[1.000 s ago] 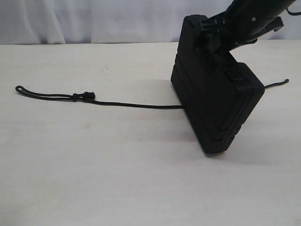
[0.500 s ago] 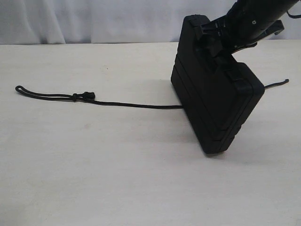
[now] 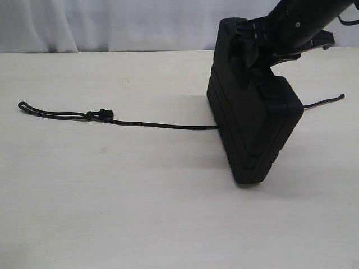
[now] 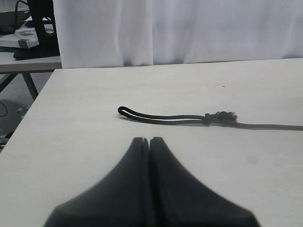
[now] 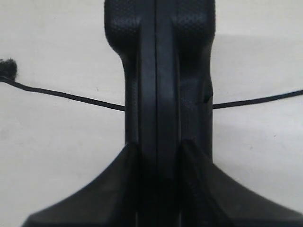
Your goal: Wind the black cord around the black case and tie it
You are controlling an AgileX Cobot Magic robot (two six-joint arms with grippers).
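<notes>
Case (image 3: pixel 252 126) stands on its edge across cord (image 3: pixel 162 125).

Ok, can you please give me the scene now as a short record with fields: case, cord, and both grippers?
case: black case, standing on its edge on the table
cord: cord lies flat on the table, not wrapped; it runs from its looped end past a knot to the case and comes out on the far side
right gripper: right gripper shut on the case's top edge
left gripper: left gripper shut, empty, over the table; the loop lies ahead of it
</notes>
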